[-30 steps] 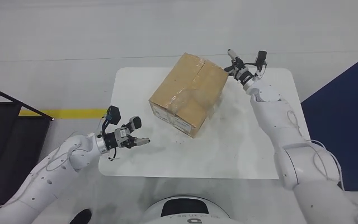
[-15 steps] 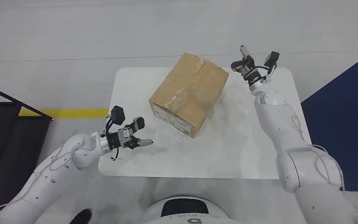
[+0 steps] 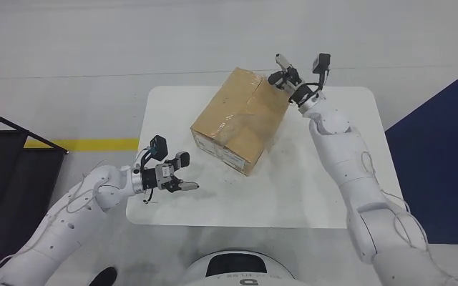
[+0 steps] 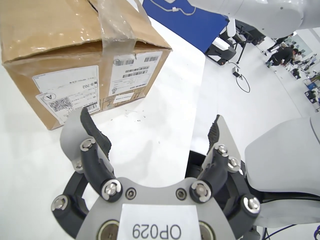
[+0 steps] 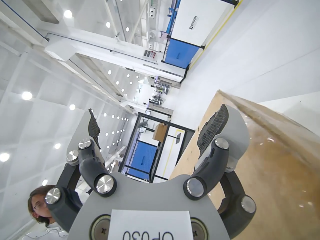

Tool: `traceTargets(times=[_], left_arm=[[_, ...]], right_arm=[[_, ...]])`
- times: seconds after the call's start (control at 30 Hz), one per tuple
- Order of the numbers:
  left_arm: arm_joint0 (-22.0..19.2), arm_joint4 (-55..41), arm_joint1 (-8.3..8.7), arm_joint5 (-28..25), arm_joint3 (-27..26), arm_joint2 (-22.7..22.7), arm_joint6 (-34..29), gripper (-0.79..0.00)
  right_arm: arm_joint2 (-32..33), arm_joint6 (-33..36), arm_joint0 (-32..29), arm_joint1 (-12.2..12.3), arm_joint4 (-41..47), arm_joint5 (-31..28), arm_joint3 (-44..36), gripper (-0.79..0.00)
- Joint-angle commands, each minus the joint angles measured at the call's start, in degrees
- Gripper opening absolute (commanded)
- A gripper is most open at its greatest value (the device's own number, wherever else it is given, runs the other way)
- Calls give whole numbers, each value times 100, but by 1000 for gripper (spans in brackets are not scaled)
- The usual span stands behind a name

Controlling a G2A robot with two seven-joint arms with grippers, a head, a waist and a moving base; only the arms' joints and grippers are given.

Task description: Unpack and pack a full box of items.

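A closed brown cardboard box (image 3: 241,118) sealed with clear tape stands askew in the middle of the white table (image 3: 315,193). Its labelled side (image 4: 87,86) faces my left gripper (image 4: 152,128), which hovers open over the table's near left part (image 3: 184,182), a short way from the box with nothing between its fingers. My right gripper (image 3: 281,75) is open at the box's far right top corner. One finger (image 5: 212,128) lies over the box's taped top (image 5: 270,166); the other finger (image 5: 93,126) is off past the edge.
A loose flap of clear tape (image 4: 115,21) stands up along the box's top seam. The table's right half (image 3: 336,179) is bare. A yellow floor line (image 3: 86,144) and a dark frame (image 3: 21,143) lie left of the table; a blue panel (image 3: 429,121) stands at the right.
My right gripper swung out to the right, then came back left onto the box's far top corner. My left gripper crept slightly right and nearer the table's front edge, staying open.
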Motion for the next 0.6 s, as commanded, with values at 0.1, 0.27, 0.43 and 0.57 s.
traceTargets(times=[0.1,0.27,0.43,0.57], left_arm=[[-291,-24,-101,-24,27,203,-415,0],[-540,-43,-187,-71,-43,357,-744,0],[-781,-184,-266,-38,-97,466,-1015,0],[-1005,-380,-334,-19,-46,540,-1203,0]], right_arm=[[-287,-204,33,-78,-255,480,-118,0],[-479,-161,164,-126,-467,941,27,0],[-643,-245,291,-185,-625,1259,176,0],[-720,-329,339,-230,-646,1329,265,0]])
